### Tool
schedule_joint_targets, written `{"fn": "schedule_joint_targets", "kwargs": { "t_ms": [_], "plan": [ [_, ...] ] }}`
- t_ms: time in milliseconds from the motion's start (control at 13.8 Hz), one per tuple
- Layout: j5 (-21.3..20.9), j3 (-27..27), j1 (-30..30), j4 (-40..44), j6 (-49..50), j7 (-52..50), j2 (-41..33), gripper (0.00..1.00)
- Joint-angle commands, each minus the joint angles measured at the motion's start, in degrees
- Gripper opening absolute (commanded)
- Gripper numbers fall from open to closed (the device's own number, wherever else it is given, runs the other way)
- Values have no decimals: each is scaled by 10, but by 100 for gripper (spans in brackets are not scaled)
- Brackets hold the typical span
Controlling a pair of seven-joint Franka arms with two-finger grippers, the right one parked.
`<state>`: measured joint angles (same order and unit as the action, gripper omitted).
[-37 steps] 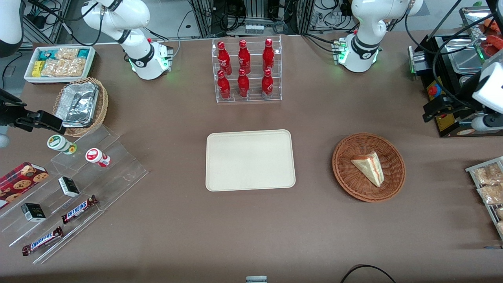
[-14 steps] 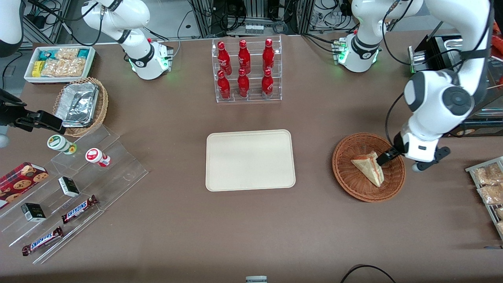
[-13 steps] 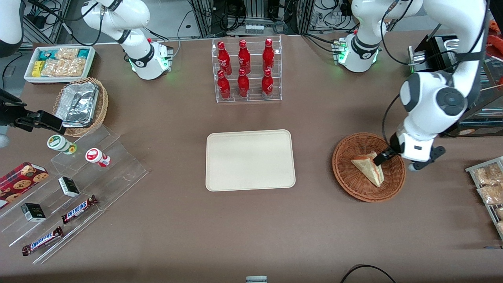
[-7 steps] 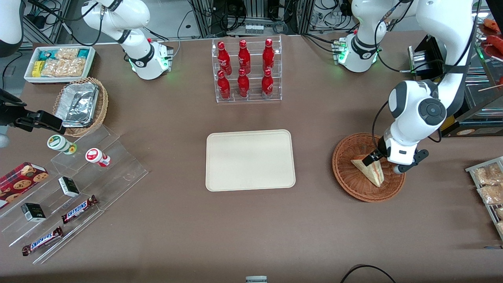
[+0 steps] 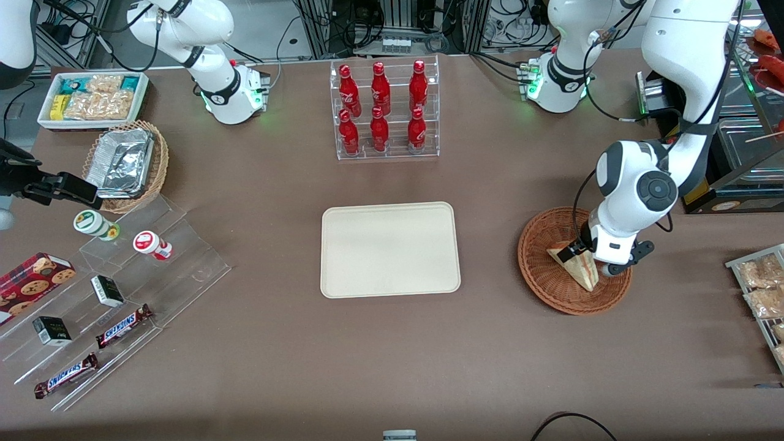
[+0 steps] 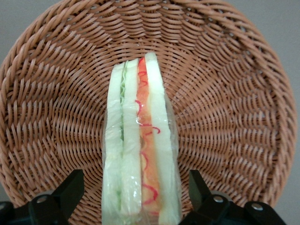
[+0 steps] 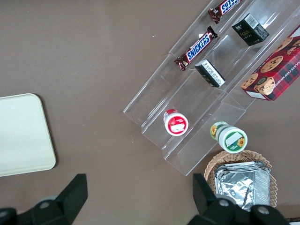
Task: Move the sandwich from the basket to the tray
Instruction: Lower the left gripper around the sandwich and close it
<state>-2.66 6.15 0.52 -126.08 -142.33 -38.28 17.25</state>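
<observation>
Front view, read from the parked arm's end of the desk (image 5: 257, 367) toward the working arm's: a clear stepped rack (image 5: 141, 269) of snack bars and small boxes comes first, then the tray (image 5: 390, 250), flat and bare near the middle of the desk, nearer to the camera than the rack of red bottles (image 5: 384, 110). Well apart from the tray, toward the working arm's end, sits the basket (image 5: 545, 269) with the sandwich (image 5: 576, 264) lying in it, its point aimed toward the camera.

The jaws (image 5: 587, 256) hang low over the sandwich, inside the basket's rim. In the left wrist view the sandwich (image 6: 140, 150) stands on its crust edge in the basket (image 6: 243, 93), filling layers facing up, and the jaws (image 6: 136, 199) are spread wide, one finger on each side of the wedge with a clear gap to the bread on both. They hold nothing yet.

That straddle looks deliberate: closing across the two flat bread faces should pinch the wedge without crushing the filling edge. The grasp appears to be the step in hand, with the carry to the tray not yet begun.
</observation>
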Motion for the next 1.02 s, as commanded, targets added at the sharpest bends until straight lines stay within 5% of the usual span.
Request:
{"fn": "schedule_joint_targets", "kwargs": {
  "t_ms": [0,145,508,944],
  "plan": [
    [-18,-2,-1,5,-9,-14,6,35],
    [-18,-2,0,12,-3,-14,4,0],
    [-25,1,7,105,161,-11,-25,0],
    [-22,3,102,278,321,-14,-22,0]
  ]
}}
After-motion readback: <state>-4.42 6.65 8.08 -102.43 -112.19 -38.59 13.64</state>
